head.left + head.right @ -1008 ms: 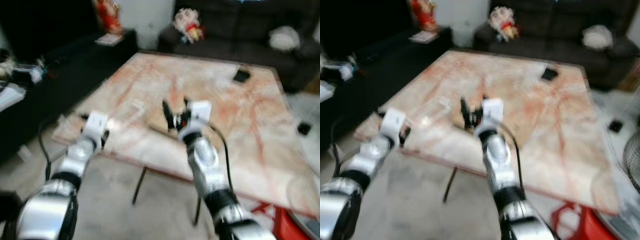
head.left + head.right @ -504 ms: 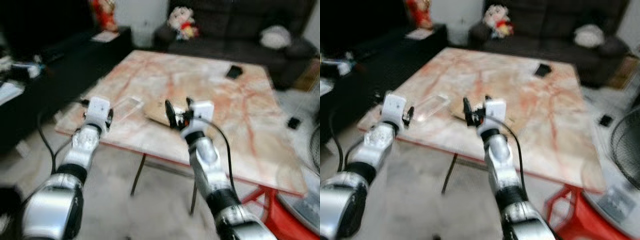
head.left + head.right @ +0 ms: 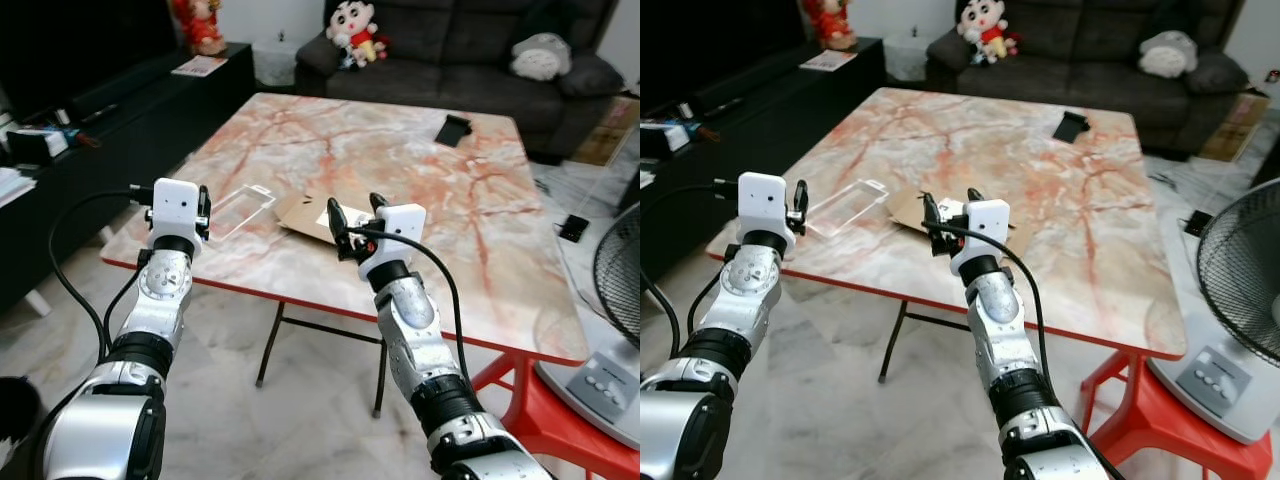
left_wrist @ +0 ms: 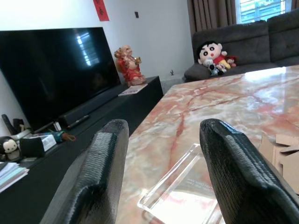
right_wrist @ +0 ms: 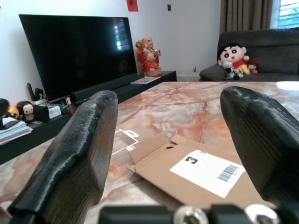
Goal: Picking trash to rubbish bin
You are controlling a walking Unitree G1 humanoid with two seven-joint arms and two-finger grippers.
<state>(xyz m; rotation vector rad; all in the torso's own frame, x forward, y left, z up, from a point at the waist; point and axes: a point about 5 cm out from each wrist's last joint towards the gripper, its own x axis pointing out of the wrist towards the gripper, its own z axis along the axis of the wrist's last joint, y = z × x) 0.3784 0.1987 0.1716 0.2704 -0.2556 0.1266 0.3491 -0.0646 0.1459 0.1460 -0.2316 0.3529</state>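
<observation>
Compared with half a second ago, the left arm sits higher in the head views and the picture has sharpened; the right gripper [image 3: 353, 212] has stayed raised over the near edge, and the camera itself has shifted. Largest in view is the square pink-and-white marble surface [image 3: 400, 160] on thin dark legs, with a dark grey fabric sofa [image 3: 480, 45] behind it and a long black low cabinet [image 3: 110, 110] along the robot's left. A large black television screen [image 4: 56, 70] stands on that cabinet. A round fan with a wire guard [image 3: 1245, 290] stands on a red stool to the robot's right.

On the surface, near the front edge, lies a flattened brown cardboard piece with a white barcode label [image 5: 187, 170], directly ahead of the right gripper and apart from its fingers. Its jaws stand wide, nothing between them. Just beside the cardboard, toward the robot's left, lies a clear rectangular plastic tray [image 3: 240, 208]. The left gripper [image 4: 161, 154] is held at the front left corner of the surface, pointing at that tray without touching it, jaws likewise parted and empty. A small black flat object [image 3: 453, 129] rests near the far edge. A cartoon boy plush doll [image 3: 353, 22] sits on the sofa.
</observation>
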